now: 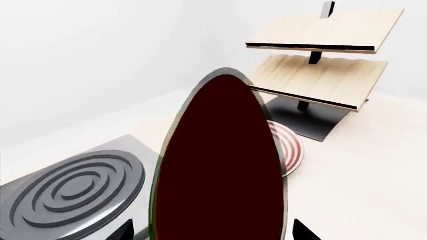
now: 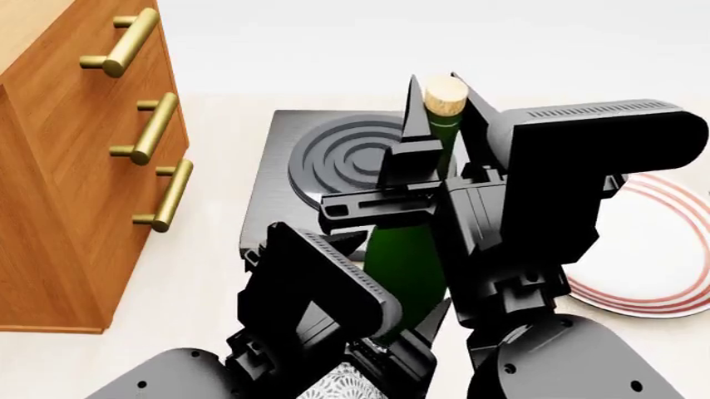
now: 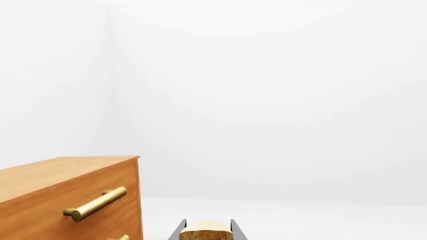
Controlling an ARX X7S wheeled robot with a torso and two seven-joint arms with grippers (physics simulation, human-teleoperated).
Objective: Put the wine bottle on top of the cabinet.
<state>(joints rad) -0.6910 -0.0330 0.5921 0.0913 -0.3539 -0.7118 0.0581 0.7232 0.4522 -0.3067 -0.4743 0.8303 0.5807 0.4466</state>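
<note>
The wine bottle (image 2: 405, 266) stands upright between my two arms, its tan cork (image 2: 444, 91) on top. My right gripper (image 2: 435, 133) is shut on its neck; in the right wrist view the cork (image 3: 206, 231) sits tight between the fingers of the right gripper (image 3: 206, 235). My left gripper (image 2: 388, 341) is low around the bottle's body. In the left wrist view the bottle (image 1: 220, 165) fills the space between the fingertips of the left gripper (image 1: 213, 232), with small gaps either side. The bottle's base is hidden, but its dark red label shows there. The cabinet (image 2: 66, 208) stands to the left, its top (image 3: 60, 172) bare.
A grey stove plate with ring burner (image 2: 278, 183) lies behind the bottle and shows in the left wrist view (image 1: 73, 187). A red-ringed white plate (image 2: 654, 249) lies at the right. A pale slanted wooden rack (image 1: 320, 60) on a dark base stands beyond it.
</note>
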